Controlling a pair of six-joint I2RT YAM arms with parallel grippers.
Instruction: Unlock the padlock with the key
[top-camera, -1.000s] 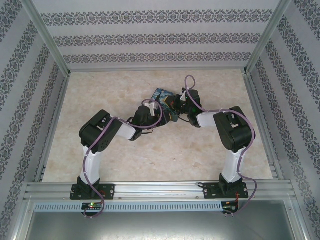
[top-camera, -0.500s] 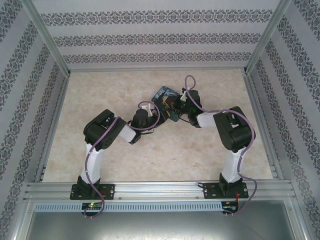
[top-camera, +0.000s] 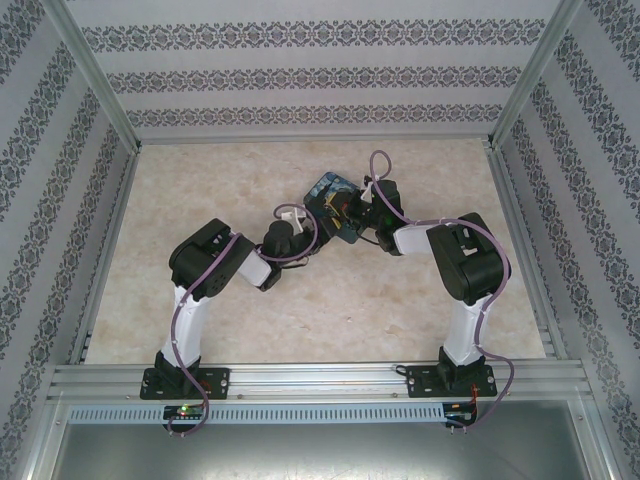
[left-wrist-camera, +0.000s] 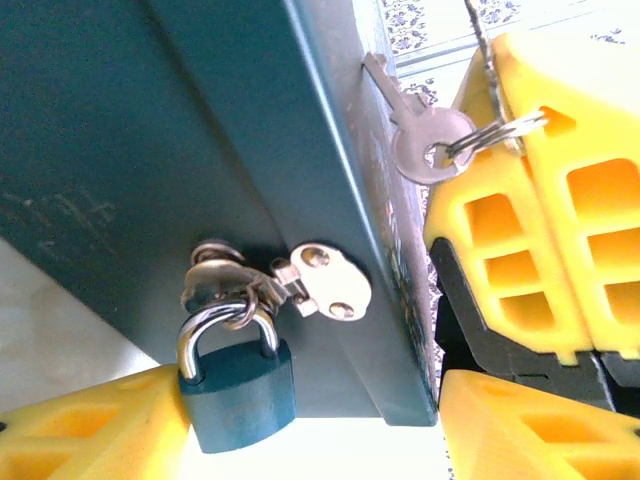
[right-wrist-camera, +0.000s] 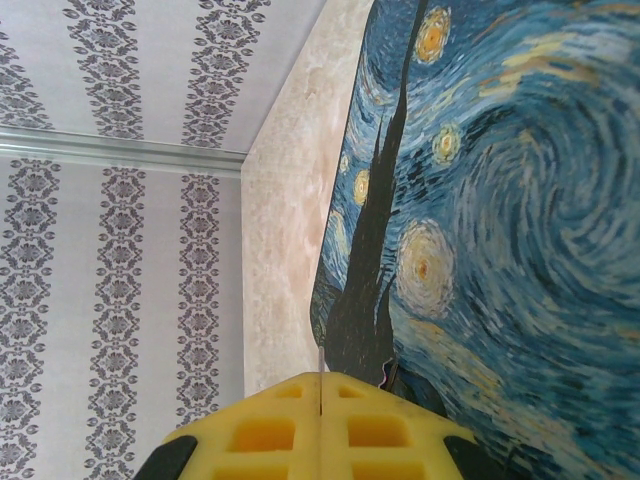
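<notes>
The blue padlock (left-wrist-camera: 237, 390) hangs by its silvery shackle from the metal hasp (left-wrist-camera: 325, 285) on the tin's dark side. My left gripper (left-wrist-camera: 315, 435) is open just below it. The padlock's body rests against the left finger (left-wrist-camera: 90, 430), and the right finger (left-wrist-camera: 520, 430) stands well clear. The small silver key (left-wrist-camera: 420, 140) dangles on a wire ring against the tin's edge, its blade pointing up-left. My right gripper (left-wrist-camera: 520, 115) is shut on that ring. The same shut fingers (right-wrist-camera: 320, 385) pinch a thin metal sliver in the right wrist view.
The blue tin with the swirling night-sky print (top-camera: 333, 197) lies mid-table between both grippers, and its lid (right-wrist-camera: 500, 200) sits close beside my right gripper. Patterned walls and metal rails (top-camera: 100, 250) enclose the marble-look tabletop (top-camera: 200, 180).
My left arm has stayed at the tin, and its gripper has opened a little wider. The right arm has stayed put, and the tin has turned a little clockwise.
</notes>
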